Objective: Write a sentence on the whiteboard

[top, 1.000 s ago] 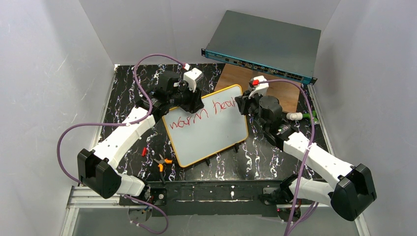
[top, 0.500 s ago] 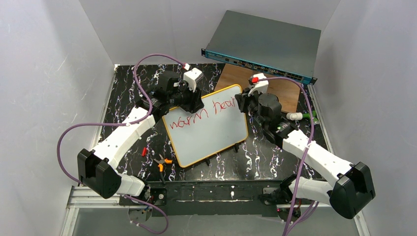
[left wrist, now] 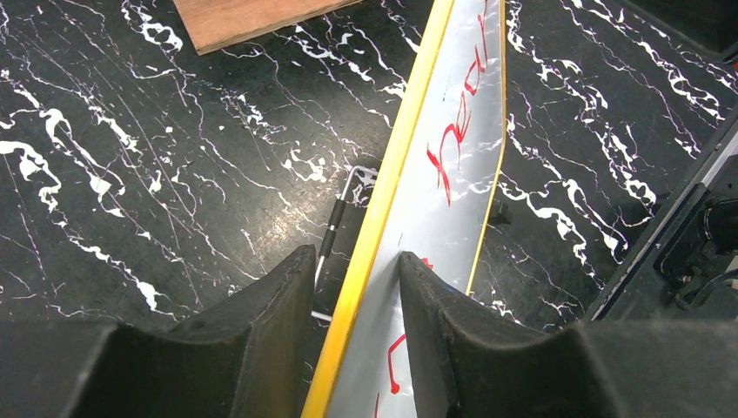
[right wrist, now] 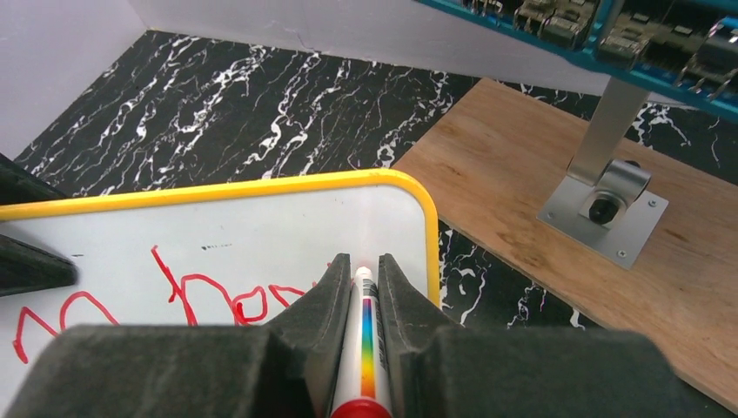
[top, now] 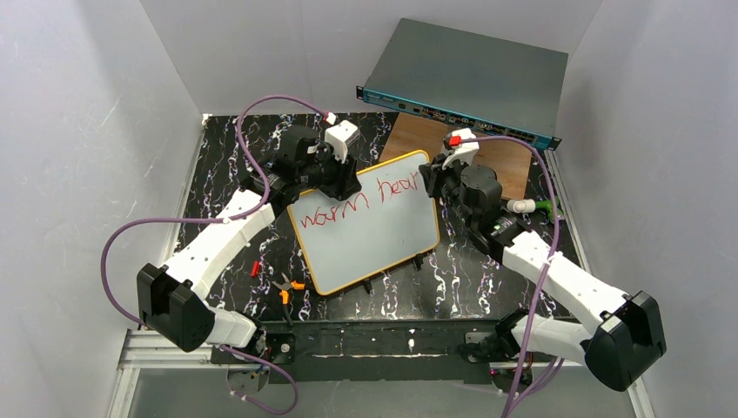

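Middle of tabletop (top: 218, 148), toward far edge: whiteboard (top: 365, 228) propped tilted, sentence (top: 357, 202) reads "warm hear". Your left gripper (left wrist: 355, 261) pinches its yellow rim; right gripper (right wrist: 358, 266) clamps marker (right wrist: 364, 348), tip near board's far corner. Board likely light, stiff, slick (hold rim, never face).

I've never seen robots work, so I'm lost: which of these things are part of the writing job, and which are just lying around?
In use: whiteboard, red lettering, marker in the right hand, left hand gripping the whiteboard's edge.
Lying about: teal-fronted rack-mount box, wooden board, orange-handled pliers.
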You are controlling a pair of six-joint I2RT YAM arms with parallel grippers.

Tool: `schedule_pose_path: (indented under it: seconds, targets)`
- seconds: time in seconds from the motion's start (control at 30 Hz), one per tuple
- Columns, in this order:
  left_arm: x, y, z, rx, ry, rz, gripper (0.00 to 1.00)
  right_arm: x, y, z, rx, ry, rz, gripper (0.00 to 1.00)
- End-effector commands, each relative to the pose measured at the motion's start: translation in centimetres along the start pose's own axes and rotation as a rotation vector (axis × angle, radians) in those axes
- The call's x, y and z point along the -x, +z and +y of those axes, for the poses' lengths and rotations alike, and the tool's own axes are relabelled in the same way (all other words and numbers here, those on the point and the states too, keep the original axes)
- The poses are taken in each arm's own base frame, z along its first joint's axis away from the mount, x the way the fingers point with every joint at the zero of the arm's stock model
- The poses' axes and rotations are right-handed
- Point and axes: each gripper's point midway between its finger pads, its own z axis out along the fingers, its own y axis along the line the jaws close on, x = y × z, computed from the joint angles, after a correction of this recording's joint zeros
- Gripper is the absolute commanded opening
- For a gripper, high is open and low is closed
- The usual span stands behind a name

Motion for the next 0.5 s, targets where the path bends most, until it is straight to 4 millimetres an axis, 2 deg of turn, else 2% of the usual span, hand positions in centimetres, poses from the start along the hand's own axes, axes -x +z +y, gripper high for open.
schedule_pose_path:
  seconds: [0.0, 0.17, 0.47]
  targets:
    - [3.5, -1.7, -0.9, -0.019, 0.048, -0.110, 0.00, 5.0, -1.2, 0.2, 0.012, 0.005, -0.129, 0.01]
    - [3.3, -1.7, -0.9, -0.023, 0.044, -0.106, 0.00, 6.2, -2.1, 0.3, 0.017, 0.014, -0.156, 0.01]
    - [3.1, -1.7, -1.0, -0.024, 0.041, -0.102, 0.00, 4.0, -2.5, -1.0, -0.037, 0.031, -0.124, 0.01]
